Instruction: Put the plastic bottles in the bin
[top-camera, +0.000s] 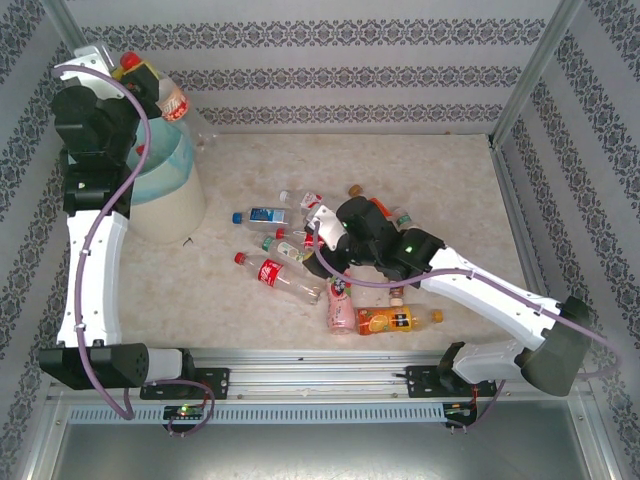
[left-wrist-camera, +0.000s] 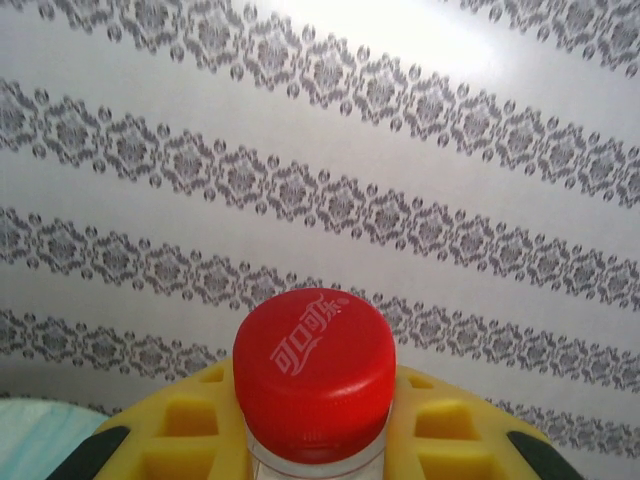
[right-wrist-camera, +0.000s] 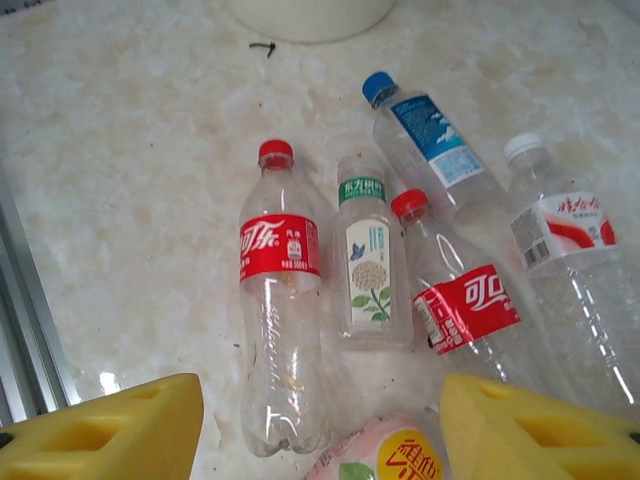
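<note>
A clear red-capped bottle (left-wrist-camera: 314, 375) is pinched at the neck by the left pincer (left-wrist-camera: 315, 435) and held tilted above the bin (top-camera: 172, 215), which stands at the far left of the tabletop (top-camera: 440, 190). The right pincer (right-wrist-camera: 320, 425) is spread with nothing gripped, hovering over the other bottles (right-wrist-camera: 280, 300) lying clustered mid-tabletop, a pink bottle (right-wrist-camera: 385, 455) directly under it.

Red-capped clear bottle (top-camera: 172, 103) tilted above cream, teal-lined bin (top-camera: 170, 215); other bottles (top-camera: 275, 272) lying clustered right of bin.
</note>
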